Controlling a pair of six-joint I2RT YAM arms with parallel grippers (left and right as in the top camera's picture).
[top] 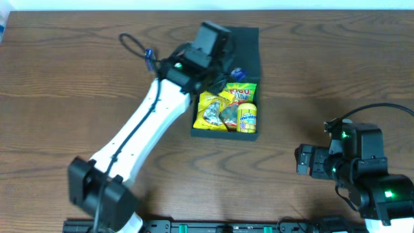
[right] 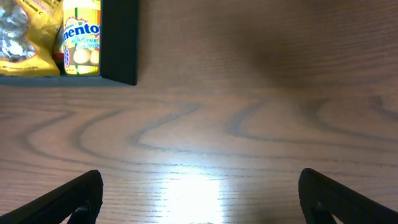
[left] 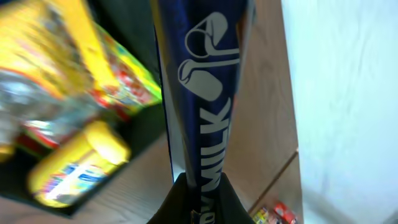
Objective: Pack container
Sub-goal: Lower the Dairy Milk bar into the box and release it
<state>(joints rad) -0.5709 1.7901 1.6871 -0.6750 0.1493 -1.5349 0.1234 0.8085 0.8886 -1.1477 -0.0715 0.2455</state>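
The dark teal-green container (top: 249, 55) stands open at the table's back middle, its flap lid lying flat behind it. It holds yellow snack packets (top: 212, 109) and a yellow Mentos tube (top: 248, 117). My left gripper (top: 220, 68) hovers over the container's back part, shut on a dark blue "MILK" packet (left: 205, 93), which also shows in the overhead view (top: 238, 74). In the left wrist view its jaws (left: 199, 199) pinch the packet's end, and the container (left: 142, 127) and tube (left: 78, 163) lie below. My right gripper (top: 306, 162) is open and empty over bare wood (right: 199, 205), right of the container's corner (right: 121, 43).
A black cable loop (top: 134, 46) on my left arm shows left of the container. The left arm's white link (top: 139, 133) crosses the table's left half. In the left wrist view, small colourful packets (left: 277, 214) show beyond the table edge.
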